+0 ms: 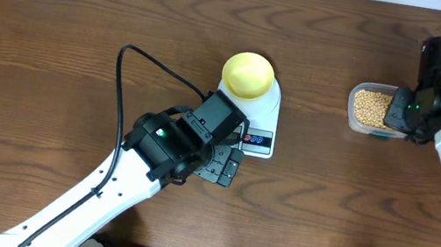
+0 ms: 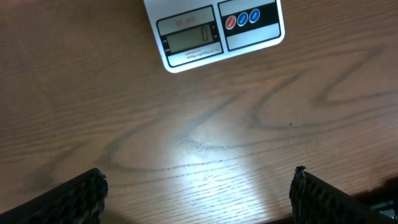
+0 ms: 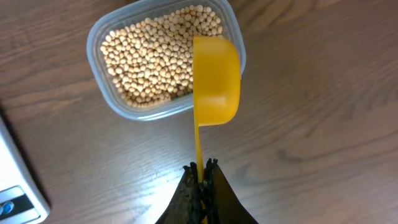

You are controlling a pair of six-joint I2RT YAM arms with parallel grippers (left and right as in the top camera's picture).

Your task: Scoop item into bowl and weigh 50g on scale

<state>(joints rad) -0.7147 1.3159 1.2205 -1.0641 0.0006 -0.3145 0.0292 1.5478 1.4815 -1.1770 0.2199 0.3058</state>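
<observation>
Beans, small, hard and free-rolling, fill the clear tub at the right of the tabletop in the overhead view, well apart from the bowl on the scale. They would likely spill or bounce, so scooping suits them better than pinching. The left wrist view shows the left pincer spread wide and empty, with the bowl cut off. The right wrist view shows the right pincer clamped on the handle of the yellow scoop at the tub's edge; its contents are unclear.
</observation>
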